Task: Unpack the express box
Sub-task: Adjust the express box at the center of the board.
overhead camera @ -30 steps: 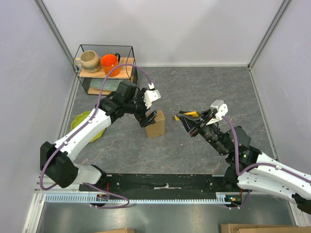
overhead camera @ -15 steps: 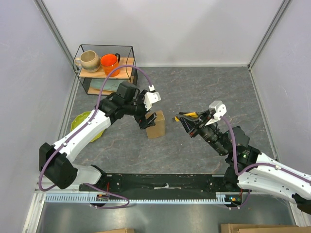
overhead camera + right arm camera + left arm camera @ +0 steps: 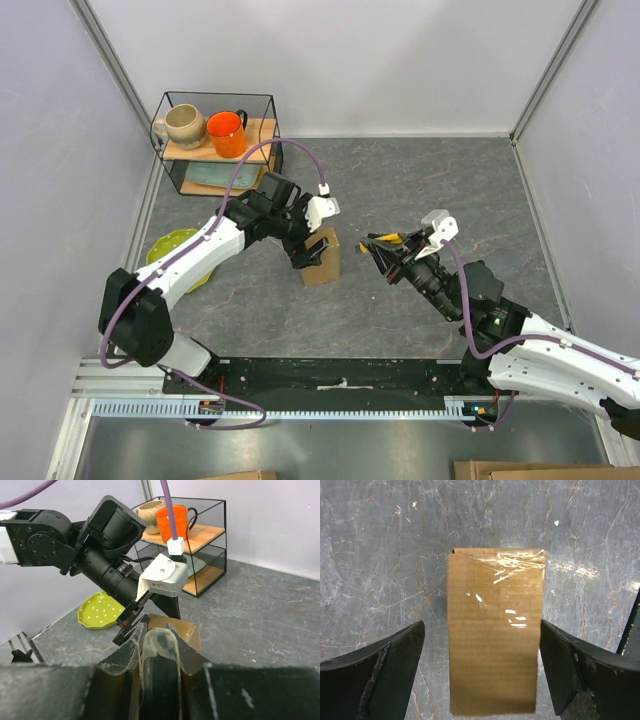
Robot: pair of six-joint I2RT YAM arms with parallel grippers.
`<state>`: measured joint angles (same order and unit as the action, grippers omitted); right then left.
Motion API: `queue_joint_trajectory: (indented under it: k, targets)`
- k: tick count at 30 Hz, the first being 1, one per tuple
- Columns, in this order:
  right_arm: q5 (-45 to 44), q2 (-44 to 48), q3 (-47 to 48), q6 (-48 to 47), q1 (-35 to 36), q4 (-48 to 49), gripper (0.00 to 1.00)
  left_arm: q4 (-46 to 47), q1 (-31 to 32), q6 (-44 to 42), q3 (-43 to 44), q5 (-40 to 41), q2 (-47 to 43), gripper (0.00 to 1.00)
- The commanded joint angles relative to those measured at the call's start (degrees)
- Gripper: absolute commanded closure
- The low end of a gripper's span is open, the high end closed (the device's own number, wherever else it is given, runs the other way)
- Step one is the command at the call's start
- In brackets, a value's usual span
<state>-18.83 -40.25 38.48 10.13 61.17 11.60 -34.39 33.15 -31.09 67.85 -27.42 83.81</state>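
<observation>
- Plate (image 3: pixel 172 250), green with pale dots, lies on the grey marbled table (image 3: pixel 430 180) by the left wall. The left arm crosses over part of it in the top view.
- Behind the plate, in the far left corner, stands a black wire rack (image 3: pixel 270 120) with wooden shelves. A beige mug (image 3: pixel 183 125) and an orange mug (image 3: pixel 226 132) sit side by side on its upper shelf, the orange one to the right.
- The left arm reaches forward and to the right from its base, with a purple cable looping above it. The left gripper (image 3: pixel 482 625) hangs over the express box (image 3: pixel 328 265) with its jaws spread wide. In the left wrist view one dark finger (image 3: pixel 385 670) stands off each long side of the box, with a strip of table showing between each finger and the cardboard. It has hold of nothing.
- The express box, brown cardboard, stands upright on the table near the middle, between the two arms. Crinkled clear tape shines across its upper end.
- To the right of the box, apart from it, the right gripper (image 3: pixel 156 645) points leftward at it. Its fingers are closed tight on a yellow-and-black tool (image 3: pixel 393 236), whose dark tip points toward the box.
</observation>
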Motion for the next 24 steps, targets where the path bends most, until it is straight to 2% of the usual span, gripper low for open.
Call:
queue_joint_trajectory:
  k: [1, 3, 4, 5, 6, 8, 9, 12, 21, 24]
  targets:
    - [-2.26, -0.61, -0.86, -1.52, 0.01, 1.59, 1.0, -0.67, 0.08, -4.59, 1.93, -1.76, 2.84, 0.01]
    - [-2.79, -1.41, -1.56, -2.04, 0.01, 2.38, 1.0, -2.16, -0.19, -5.03, 2.8, -2.37, 5.47, 0.01]
    - [-3.49, -2.54, -1.74, -2.22, 0.09, 2.73, 1.0, -2.78, -0.36, -5.03, 4.11, -3.07, 6.36, 0.07]
    - [-3.84, -3.08, -2.0, -2.48, -0.08, 3.51, 1.0, -3.57, -1.06, -5.03, 4.91, -4.82, 7.5, 0.14]
    - [-4.11, -3.52, -2.79, -2.83, 0.0, 4.13, 1.0, -5.58, -1.41, -5.03, 6.57, -5.71, 9.6, 0.28]
    - [-5.25, -4.92, -3.67, -3.36, 0.09, 6.76, 1.0, -7.52, -2.99, -4.86, 8.25, -8.68, 11.98, 0.42]
    - [-5.69, -5.36, -4.28, -4.15, 0.09, 7.73, 1.0, -8.4, -3.52, -5.12, 8.95, -9.75, 13.12, 0.52]
    - [-8.06, -8.61, -4.9, -6.69, 0.01, 11.51, 1.0, -11.39, -5.89, -5.12, 11.51, -13.88, 17.16, 0.73]
    - [-14.47, -16.61, -8.85, -13.55, 0.09, 30.22, 1.0, -14.73, -8.27, -5.56, 13.26, -20.56, 22.35, 0.67]
    - [-15.18, -22.3, -8.34, -17.07, 0.01, 35.76, 1.0, -16.76, -8.97, -5.65, 14.67, -22.85, 24.99, 0.65]
